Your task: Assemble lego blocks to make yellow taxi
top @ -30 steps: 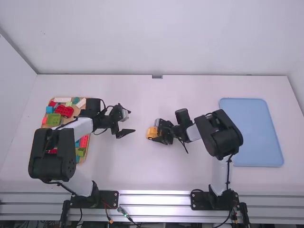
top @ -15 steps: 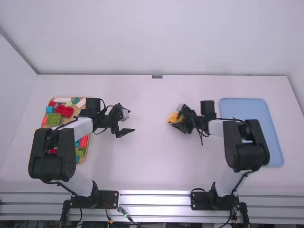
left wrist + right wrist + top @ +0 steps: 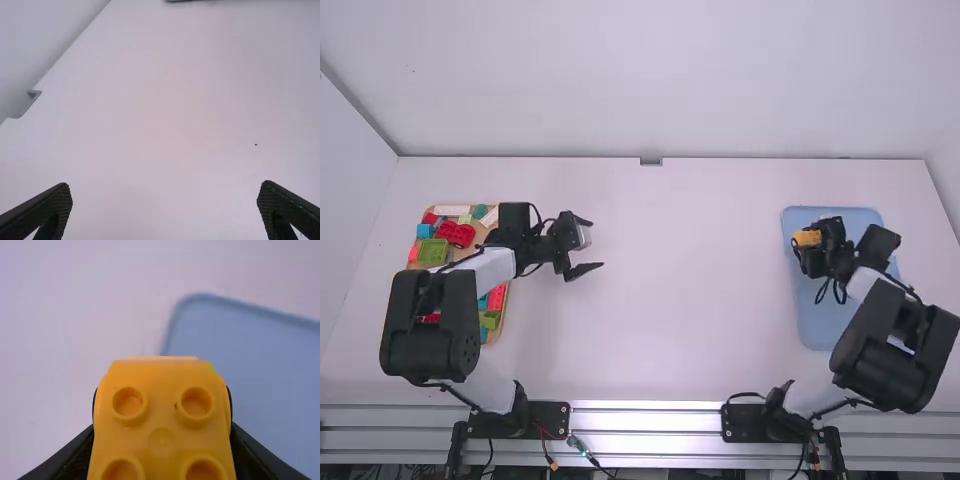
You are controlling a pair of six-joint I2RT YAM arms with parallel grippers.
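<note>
gripping yellow block (image 3: 161,440) in right claw (image 3: 162,412), at edge of blue tray (image 3: 818,325). probably light, stiff, slick plastic; pinch by flat sides (studs stay free). farther off, left claw (image 3: 165,192) spread open, empty, above tabletop (image 3: 690,330). vs last frame: carried right, from mid-tabletop to tray.

From mid-table, I watch the right gripper (image 3: 809,246) swing the yellow block (image 3: 160,430) toward three o'clock, over the blue tray's (image 3: 828,325) ten-o'clock part; the left gripper (image 3: 597,244) edges toward twelve.
</note>
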